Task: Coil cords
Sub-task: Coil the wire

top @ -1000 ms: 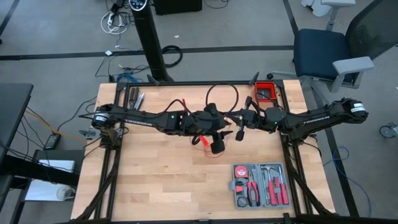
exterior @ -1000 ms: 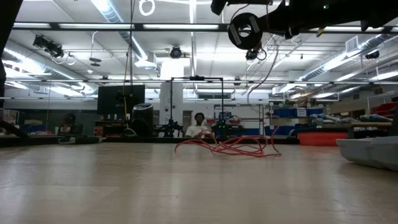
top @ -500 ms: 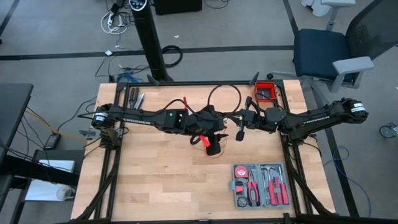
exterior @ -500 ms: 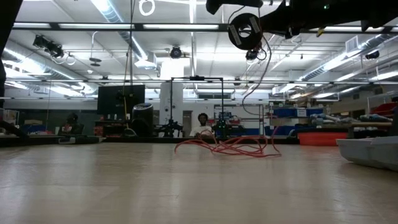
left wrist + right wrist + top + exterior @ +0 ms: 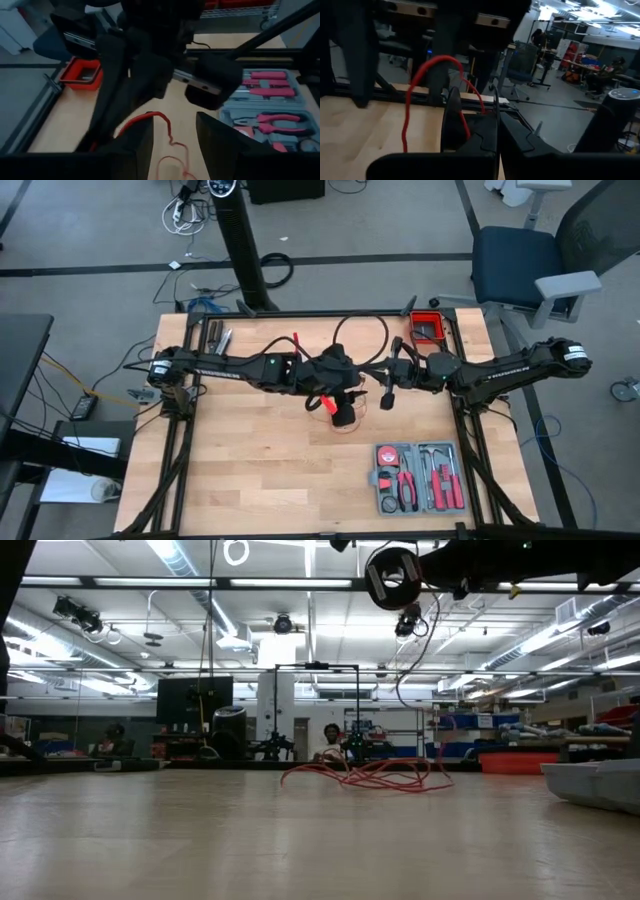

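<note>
- grey tool case (image 5: pixel 418 476) at near right of tabletop (image 5: pixel 250 470), red-handled tools inside
- red cord (image 5: pixel 368 776) loose on mid tabletop, under my left gripper (image 5: pixel 343 416), jaws open, holding nothing
- my right gripper (image 5: pixel 386 394) just beside, jaws closed on a cord strand

The left claw (image 5: pixel 172 145) hangs over the bench (image 5: pixel 60 120) with its fingers (image 5: pixel 220 145) apart, the thin red cord (image 5: pixel 167 135) snaking between them. A grey tool case (image 5: pixel 270 107) lies near; a red bin (image 5: pixel 82 75) sits at the bench's edge.
</note>
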Motion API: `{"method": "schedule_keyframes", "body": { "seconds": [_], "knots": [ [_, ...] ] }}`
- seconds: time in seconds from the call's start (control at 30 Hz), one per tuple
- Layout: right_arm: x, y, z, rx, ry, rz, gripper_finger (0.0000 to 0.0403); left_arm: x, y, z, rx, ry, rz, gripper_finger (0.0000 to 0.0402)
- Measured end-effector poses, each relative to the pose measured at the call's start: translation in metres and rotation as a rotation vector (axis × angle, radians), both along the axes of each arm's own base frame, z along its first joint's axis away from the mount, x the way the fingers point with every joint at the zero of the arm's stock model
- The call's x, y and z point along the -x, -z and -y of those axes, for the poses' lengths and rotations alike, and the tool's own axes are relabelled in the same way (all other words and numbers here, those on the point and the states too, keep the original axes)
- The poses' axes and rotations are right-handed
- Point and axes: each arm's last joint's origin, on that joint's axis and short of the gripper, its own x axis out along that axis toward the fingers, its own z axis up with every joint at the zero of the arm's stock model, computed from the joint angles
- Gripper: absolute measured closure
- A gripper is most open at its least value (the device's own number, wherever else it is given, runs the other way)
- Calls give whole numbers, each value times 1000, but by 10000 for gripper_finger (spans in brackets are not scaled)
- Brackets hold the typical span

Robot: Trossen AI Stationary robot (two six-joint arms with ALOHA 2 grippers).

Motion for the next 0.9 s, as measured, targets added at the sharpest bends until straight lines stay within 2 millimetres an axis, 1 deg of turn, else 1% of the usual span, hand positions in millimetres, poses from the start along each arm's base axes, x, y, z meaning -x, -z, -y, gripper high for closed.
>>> {"method": "schedule_keyframes", "body": {
  "seconds": [0.13,0.2,0.37,0.47,0.67,0.9],
  "knots": [
    [-3,1,-1,-4,-2,10,401,-2,-2,0,-7,1,29,250],
    [-5,1,-1,-5,-1,30,401,-8,1,1,-4,1,48,250],
    [-8,6,0,4,41,2,401,-22,25,3,3,5,1,250],
    [-8,6,2,24,89,-5,401,-25,30,3,40,-15,-3,250],
    [-4,1,2,42,96,11,401,-27,38,6,82,-26,-33,250],
    [-3,0,3,47,116,15,400,-33,47,10,90,-28,-42,250]
  ]
}}
